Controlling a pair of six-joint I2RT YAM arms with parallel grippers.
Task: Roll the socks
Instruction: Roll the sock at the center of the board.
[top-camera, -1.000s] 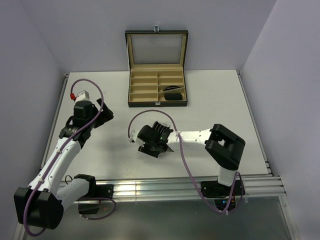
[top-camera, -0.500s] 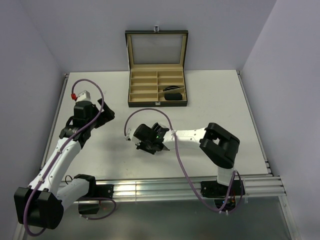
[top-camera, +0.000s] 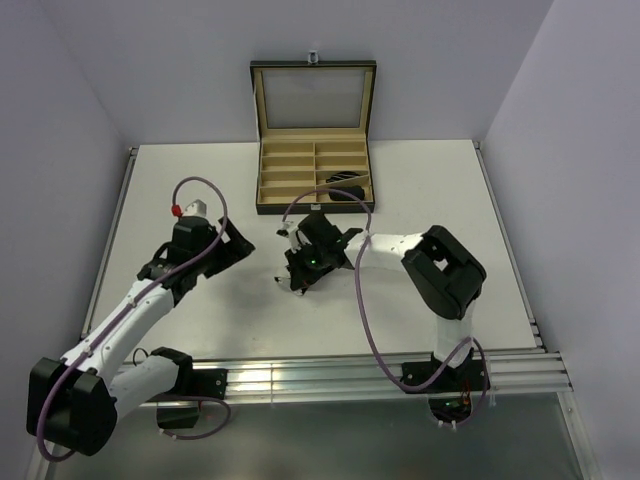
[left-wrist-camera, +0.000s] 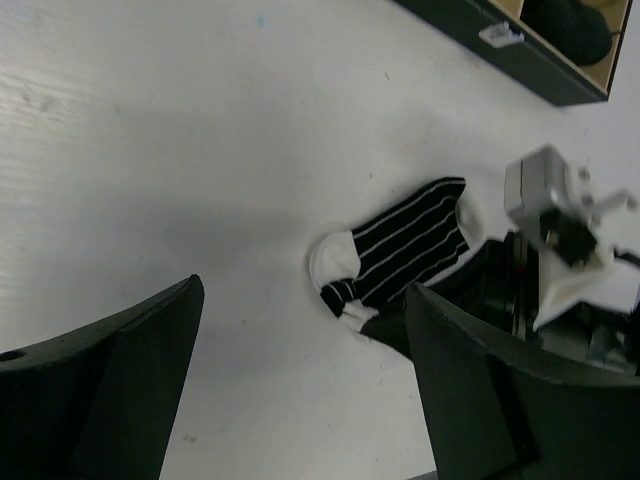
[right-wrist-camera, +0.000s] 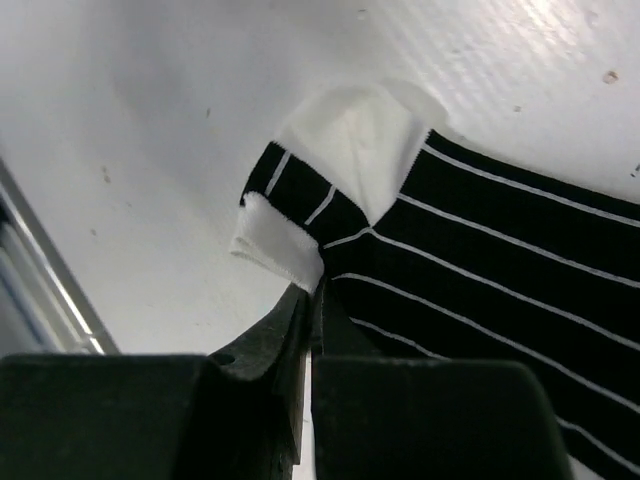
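Right tool clenched on striped sock; length diagonal, one white end toward released left tool.

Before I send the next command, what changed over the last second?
The right tool swung away from its base toward the box and closed, pinching the white edge of the striped sock. The left tool moved in toward the sock, jaws open. The box and the dark bundle inside it stayed put.

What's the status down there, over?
Right gripper shut on striped sock, white edge. Left gripper open, alongside. Sock not yet rolled. Box apart, nothing blocking.
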